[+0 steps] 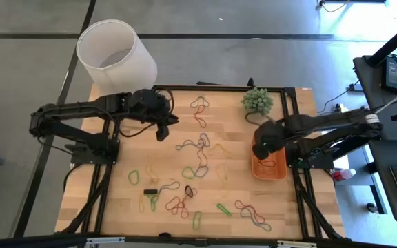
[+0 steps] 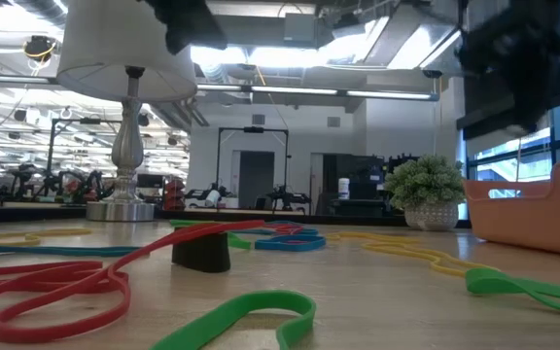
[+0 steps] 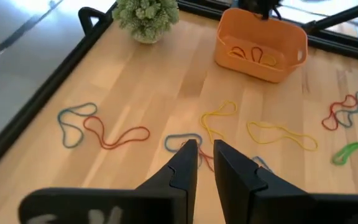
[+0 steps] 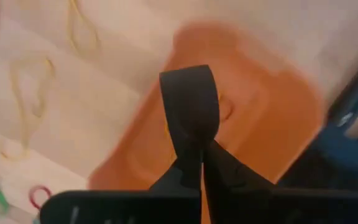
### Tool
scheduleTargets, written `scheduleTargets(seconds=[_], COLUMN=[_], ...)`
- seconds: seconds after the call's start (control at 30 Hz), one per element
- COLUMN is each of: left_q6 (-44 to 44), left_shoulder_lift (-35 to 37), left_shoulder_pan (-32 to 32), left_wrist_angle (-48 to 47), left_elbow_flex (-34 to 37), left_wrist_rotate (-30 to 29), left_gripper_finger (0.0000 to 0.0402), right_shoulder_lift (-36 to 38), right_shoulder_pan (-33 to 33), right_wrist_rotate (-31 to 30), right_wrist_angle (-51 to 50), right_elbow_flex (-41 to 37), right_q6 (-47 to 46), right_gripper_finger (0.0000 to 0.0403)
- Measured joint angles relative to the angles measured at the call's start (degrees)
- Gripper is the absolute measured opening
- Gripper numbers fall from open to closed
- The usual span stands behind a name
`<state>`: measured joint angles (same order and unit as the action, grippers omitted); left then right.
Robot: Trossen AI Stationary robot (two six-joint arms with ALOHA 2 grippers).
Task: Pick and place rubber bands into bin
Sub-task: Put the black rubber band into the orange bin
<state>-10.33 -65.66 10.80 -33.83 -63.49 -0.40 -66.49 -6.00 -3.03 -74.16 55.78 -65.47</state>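
Observation:
Many rubber bands (image 1: 198, 148) in red, green, yellow, blue and dark colours lie flat across the wooden table. The orange bin (image 1: 273, 171) stands near the table's right edge, with a few yellow and red bands (image 3: 248, 55) inside it. My right gripper (image 1: 260, 150) hovers over the bin's left part. In the right wrist view it (image 4: 191, 93) is shut above the bin's floor (image 4: 272, 124), and I see a black band between its fingers. My left gripper (image 1: 163, 131) hangs above the table's far left part. It (image 3: 205, 148) is open by a narrow gap and empty, above a blue band (image 3: 178, 139).
A small potted plant (image 1: 257, 101) stands at the far edge, just beyond the bin. A white lampshade (image 1: 116, 52) rises at the far left corner. A small black block (image 1: 150, 191) sits among the near bands. A black frame (image 1: 226, 88) borders the table.

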Motion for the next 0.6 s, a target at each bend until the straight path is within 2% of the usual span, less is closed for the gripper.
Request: scheduleTargets(seconds=[0.2,0.3,0.43,0.6], left_q6=[-2.61,-2.6,-2.39,-1.11], left_shoulder_lift=[0.9,0.89,0.89,0.89], left_shoulder_pan=[-1.06,-1.9,-2.99,-3.35], left_wrist_angle=[0.82,0.97,2.05,3.76], left_elbow_flex=[2.79,3.04,3.04,3.04], left_wrist_rotate=[-0.02,-0.16,-1.91,-2.16], left_gripper_finger=[0.0046,0.0041,0.0027,0.0006], right_shoulder_lift=[-0.23,-0.23,-0.21,-0.21], right_shoulder_pan=[1.02,1.8,2.47,2.45], right_wrist_rotate=[7.39,9.13,9.03,9.05], right_wrist_angle=[14.72,19.85,20.49,20.49], right_elbow_flex=[-14.06,-19.24,-22.34,-22.27], right_q6=[1.0,-0.08,-1.64,-1.52], right_gripper_finger=[0.0,0.0,0.0012,0.0049])
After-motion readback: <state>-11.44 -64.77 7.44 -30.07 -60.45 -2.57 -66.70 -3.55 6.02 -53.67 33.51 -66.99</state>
